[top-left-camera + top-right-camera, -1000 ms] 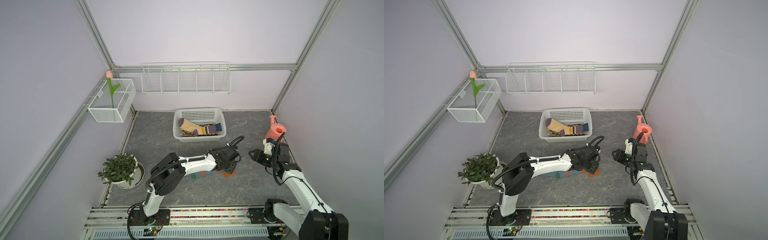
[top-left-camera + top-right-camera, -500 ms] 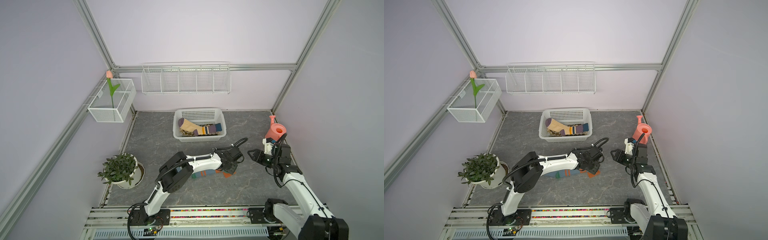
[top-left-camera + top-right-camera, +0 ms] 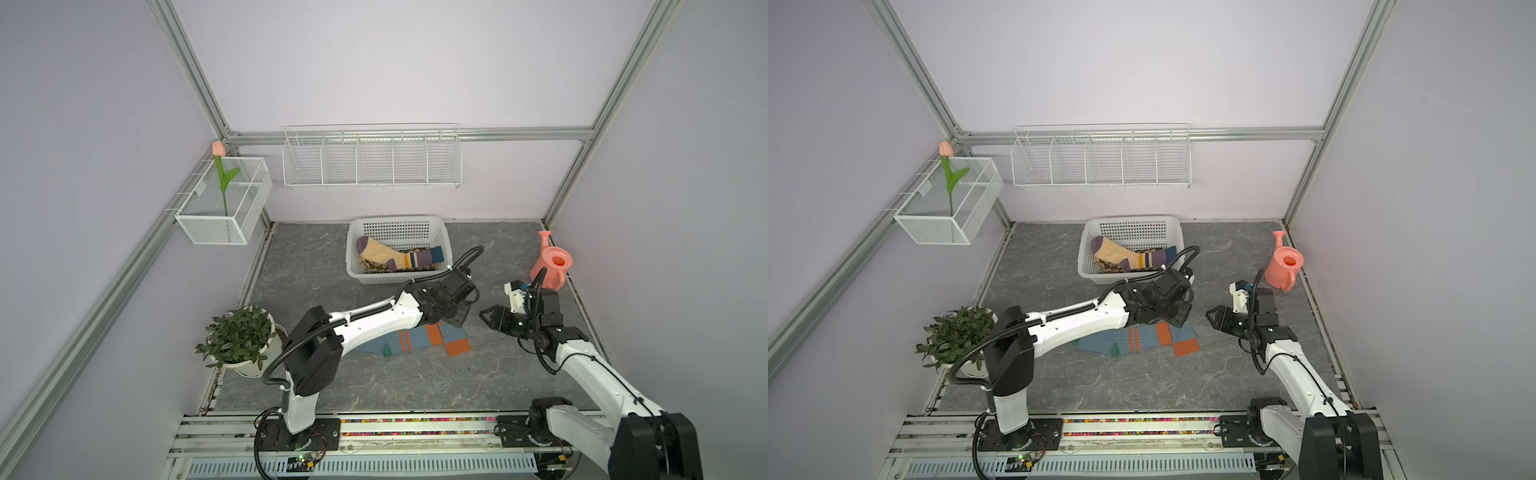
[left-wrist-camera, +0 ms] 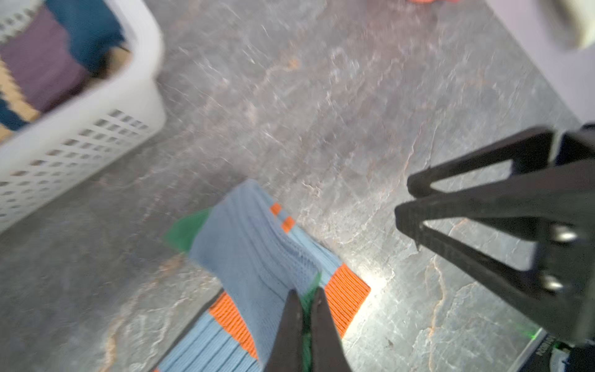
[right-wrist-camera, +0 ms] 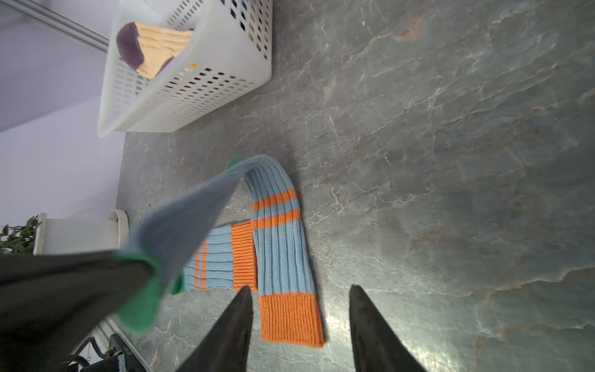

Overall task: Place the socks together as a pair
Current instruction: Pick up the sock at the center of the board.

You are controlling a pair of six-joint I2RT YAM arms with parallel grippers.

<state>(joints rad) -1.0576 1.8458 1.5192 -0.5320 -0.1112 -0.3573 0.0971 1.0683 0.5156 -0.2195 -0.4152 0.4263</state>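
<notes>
Two blue-grey socks with orange bands lie side by side mid-floor in both top views. My left gripper is shut on the green toe of one sock. That toe end is lifted and folded back over the sock's leg, while its orange cuff stays on the floor. The second sock lies flat beside it. My right gripper hangs open just right of the cuff, holding nothing. A cream striped sock lies on other socks in the white basket.
A pink watering can stands at the right wall behind my right arm. A potted plant sits at the left edge. A wire shelf and a mesh box with a tulip hang on the walls.
My left gripper has shut on the sock's green toe and raised it off the floor. The right gripper stays open and has shifted only slightly.
</notes>
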